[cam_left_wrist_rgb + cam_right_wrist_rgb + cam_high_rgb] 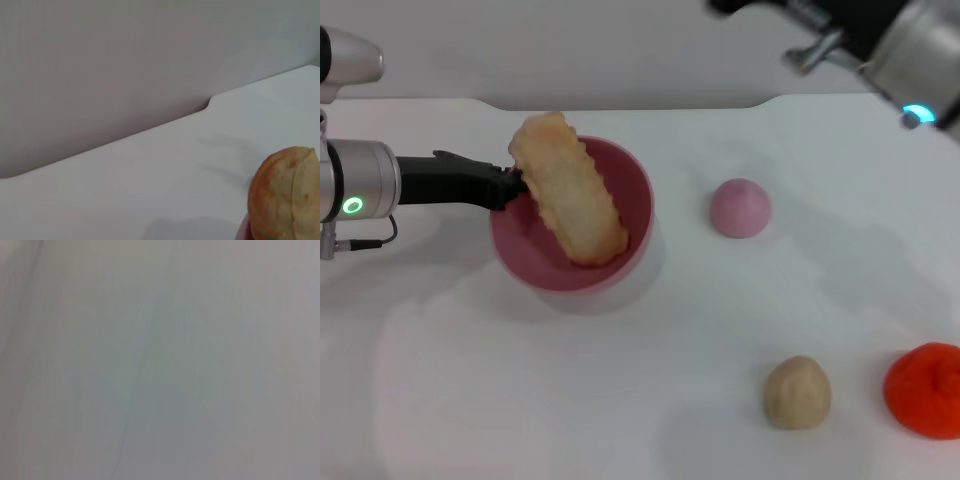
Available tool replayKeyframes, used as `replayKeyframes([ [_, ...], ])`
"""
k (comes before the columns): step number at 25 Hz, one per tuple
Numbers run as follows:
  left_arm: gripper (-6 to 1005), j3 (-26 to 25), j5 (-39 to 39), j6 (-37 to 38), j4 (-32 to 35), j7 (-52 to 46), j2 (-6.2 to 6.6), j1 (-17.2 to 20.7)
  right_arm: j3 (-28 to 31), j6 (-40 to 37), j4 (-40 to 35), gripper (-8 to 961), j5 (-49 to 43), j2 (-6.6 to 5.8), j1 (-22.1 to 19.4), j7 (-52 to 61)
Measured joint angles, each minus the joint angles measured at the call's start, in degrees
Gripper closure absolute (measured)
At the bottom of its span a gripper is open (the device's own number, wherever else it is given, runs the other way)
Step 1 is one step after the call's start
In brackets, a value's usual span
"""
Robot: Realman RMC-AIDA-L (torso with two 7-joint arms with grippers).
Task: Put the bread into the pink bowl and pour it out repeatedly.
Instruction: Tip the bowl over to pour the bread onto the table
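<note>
Beige lump [797, 392] and red-orange blob [925, 389] nearest me on the counter [520, 400].
My left pincer [512, 183] is clamped on the pink bowl [620, 190] rim; the bread [568, 188] leans inside, one end poking above the rim. Small pink dome [740, 208] sits beside it. Right pincer [800, 55] is moving high; its state I cannot tell.

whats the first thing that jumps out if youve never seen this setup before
The long ridged bread stands out first, leaning in the pink bowl with its upper end poking over the rim, left of the table's middle. The left tool reaches in from the left to the bowl's rim beside that end. A small pink dome sits to the right, a bright red-orange blob at the near right edge.
</note>
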Motion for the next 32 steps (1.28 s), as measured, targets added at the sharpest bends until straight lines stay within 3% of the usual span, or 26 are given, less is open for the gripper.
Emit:
replayKeyframes([
  [4,957,0.22,-0.52,-0.96,-1.06,0.0,-0.15,-0.92,2.73,-19.46,11.16,440,21.85,-0.15,-1.92,-19.34],
  [8,957,1.19,-1.55,-1.56,-1.68,0.0,-0.16,-1.4,7.42,-33.49,21.05,440,27.9,-0.15,-2.77,-24.59],
  [14,956,8.45,-6.66,-6.21,-1.46,0.02,-0.17,-2.32,15.75,-49.11,37.2,439,37.6,-0.13,-3.47,-32.16],
  [17,956,13.08,-8.49,-9.94,-1.25,0.04,-0.21,-3.27,20.15,-53.78,43.92,439,42.27,-0.19,-3.26,-34.61],
  [22,956,16.72,-9.39,-13.3,-1.22,0.03,-0.34,-4.31,26.59,-57.04,50.76,440,45.88,-0.32,-3.25,-35.12],
  [23,956,16.72,-9.39,-13.3,-1.22,0.03,-0.34,-4.31,27.25,-57.2,51.33,440,45.89,-0.32,-3.34,-35.13],
  [25,956,23.53,-11.23,-20.96,-1.17,0.03,-0.42,-5.27,28.15,-57.31,52.47,441,45.91,-0.33,-3.42,-35.13],
  [32,957,28.6,-11.61,-26.56,-0.69,0.06,-0.53,-6.06,28.66,-58.86,54.17,439,45.9,-0.18,-3.51,-35.13],
])
